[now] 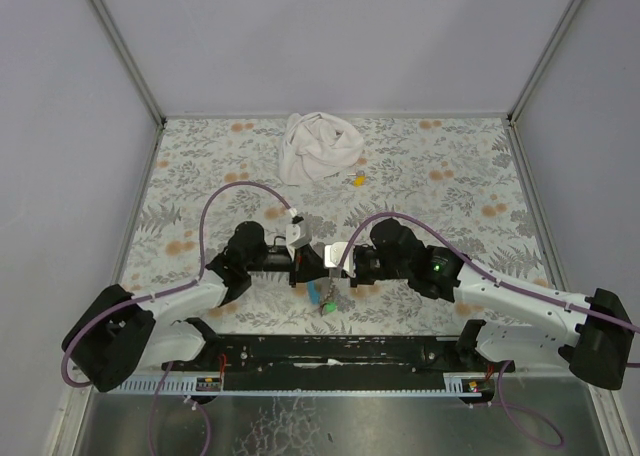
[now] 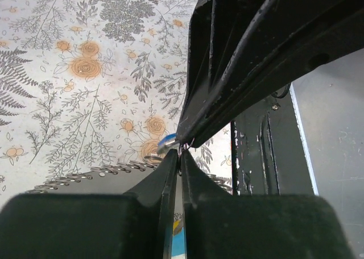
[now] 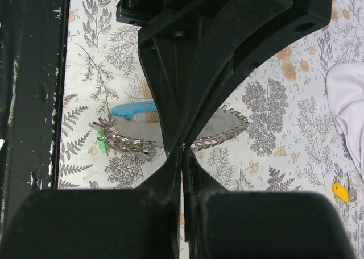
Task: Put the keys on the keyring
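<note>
Left gripper [image 2: 180, 159] closed to a slit; keyring [image 2: 186, 146] at its tips, frame centre, grip unconfirmed; right gripper [image 3: 182, 151] fully closed, tip-to-tip opposite.

Table [image 1: 450, 191]: flat top, covering printed with grey ferns and orange flowers. On it: one white cloth [image 1: 318, 148], crumpled, far edge at centre; one yellow-capped key [image 1: 356, 179], just beside the cloth, near right; black rail [image 1: 340, 351] along near edge
</note>
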{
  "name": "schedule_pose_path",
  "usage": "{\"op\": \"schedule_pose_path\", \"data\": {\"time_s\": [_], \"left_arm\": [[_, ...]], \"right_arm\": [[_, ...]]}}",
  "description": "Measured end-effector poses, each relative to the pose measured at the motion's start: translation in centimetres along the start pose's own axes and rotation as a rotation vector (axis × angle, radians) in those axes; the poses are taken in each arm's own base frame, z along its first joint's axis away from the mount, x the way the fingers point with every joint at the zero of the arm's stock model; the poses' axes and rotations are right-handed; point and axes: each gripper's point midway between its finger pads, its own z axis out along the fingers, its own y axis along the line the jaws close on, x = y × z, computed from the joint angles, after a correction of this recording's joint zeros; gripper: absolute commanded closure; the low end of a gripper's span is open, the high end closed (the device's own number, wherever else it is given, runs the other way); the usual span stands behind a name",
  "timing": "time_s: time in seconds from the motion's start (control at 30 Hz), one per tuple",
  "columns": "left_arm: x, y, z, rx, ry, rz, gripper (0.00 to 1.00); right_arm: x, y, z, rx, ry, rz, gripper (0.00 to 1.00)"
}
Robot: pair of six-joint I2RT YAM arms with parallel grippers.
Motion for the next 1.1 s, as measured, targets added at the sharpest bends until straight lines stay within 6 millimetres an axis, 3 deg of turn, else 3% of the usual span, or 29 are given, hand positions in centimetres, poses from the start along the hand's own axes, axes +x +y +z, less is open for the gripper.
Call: {"op": "schedule_pose_path", "data": {"time_s": [0.47, 0.93, 1.1], "left_arm": [[-2.1, 0.6, -1.1, -0.147, -0.111, -0.072, 1.00], [-1.5, 1.7, -2.6, -0.311, -0.325, -0.333, 1.00], [-0.3, 2.1, -2.6, -0.375, -0.370, -0.403, 1.00]], "right_arm": [[-1.3, -0.7, -0.8, 0.064, -0.071, 0.013, 1.00], [-0.4, -0.4, 1.2, 0.101, -0.150, 0.071, 1.00], [0.6, -0.2, 2.0, 0.094, -0.124, 0.086, 1.00]]}}
